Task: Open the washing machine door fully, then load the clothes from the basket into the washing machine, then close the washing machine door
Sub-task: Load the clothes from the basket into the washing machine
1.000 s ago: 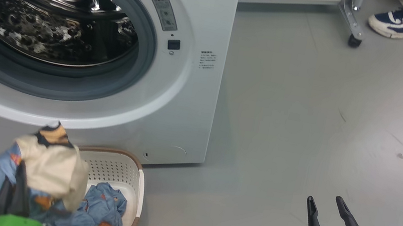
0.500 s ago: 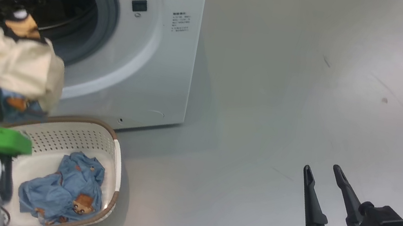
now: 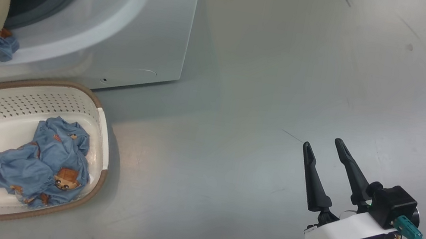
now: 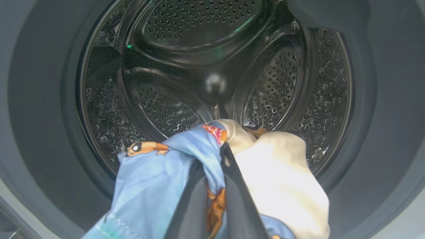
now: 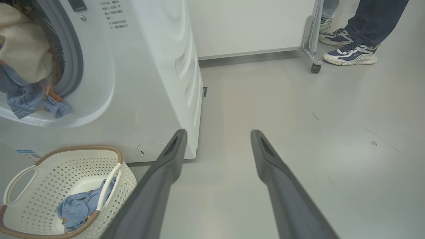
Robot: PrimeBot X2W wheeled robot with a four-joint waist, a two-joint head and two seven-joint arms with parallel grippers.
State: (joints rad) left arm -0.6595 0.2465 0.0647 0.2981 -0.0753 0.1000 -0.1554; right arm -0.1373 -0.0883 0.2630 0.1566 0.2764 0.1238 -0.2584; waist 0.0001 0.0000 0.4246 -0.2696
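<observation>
In the left wrist view my left gripper (image 4: pixel 214 172) rises from the bottom centre. Its 2 fingers are pinched nearly together on the held bundle (image 4: pixel 275 179) of cream and bear-print blue cloth, which drapes to both sides of them. Around the bundle runs the grey gasket (image 4: pixel 40 99). Beyond that the drum (image 4: pixel 206 56) opens dead ahead, across the middle and top of the frame.

The target lies straight along the finger axis. I judge the next move to be a plain push forward, deep enough that the hanging blue tail clears the gasket lip before I let go.

In the head view my right gripper (image 3: pixel 322 143), lower right, hangs over the floor (image 3: pixel 235 141) with fingers spread, holding nothing. Lower left, the basket (image 3: pixel 15 100) holds 1 blue garment (image 3: pixel 44 155), nearer my left arm. At the upper left the bundle sits at the mouth of the washing machine (image 3: pixel 160 18).
</observation>
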